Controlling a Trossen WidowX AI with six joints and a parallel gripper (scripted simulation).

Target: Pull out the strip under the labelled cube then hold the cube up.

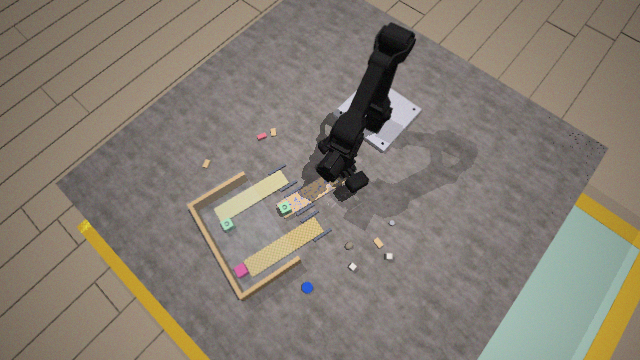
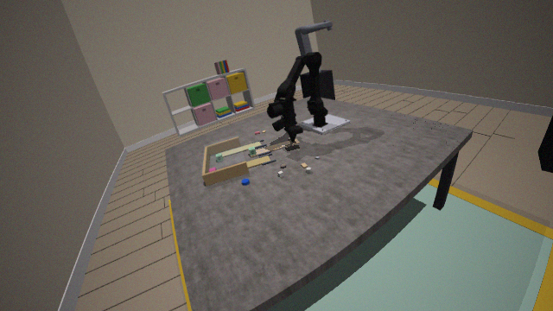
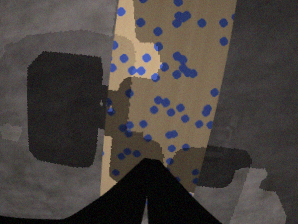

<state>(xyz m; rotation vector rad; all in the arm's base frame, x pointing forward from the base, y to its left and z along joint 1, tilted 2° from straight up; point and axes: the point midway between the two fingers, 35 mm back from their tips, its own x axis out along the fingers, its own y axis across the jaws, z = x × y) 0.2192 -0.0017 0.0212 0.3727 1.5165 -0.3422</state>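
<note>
A green cube with a ring mark [image 1: 284,207] [image 2: 252,150] rests on the inner end of the blue-dotted tan strip [image 1: 298,200] [image 3: 185,95]. That strip runs out between dark rails to beneath my gripper [image 1: 341,177] [image 2: 293,141] [image 3: 146,161]. The gripper is shut, its tips low over the strip; whether they touch it is hard to tell. A second ring-marked green cube [image 1: 227,224] [image 2: 219,157] is at the inner end of the pale yellow strip [image 1: 252,195]. A pink cube [image 1: 241,270] [image 2: 212,169] is at the inner end of the checked yellow strip [image 1: 285,246].
A low wooden wall [image 1: 215,250] [image 2: 225,173] surrounds the cubes on three sides, open toward the arm. Short dark rails [image 1: 322,235] flank the strips. A blue disc [image 1: 307,287] [image 2: 245,181], a white cube [image 1: 352,267] and a red block [image 1: 261,136] lie outside it.
</note>
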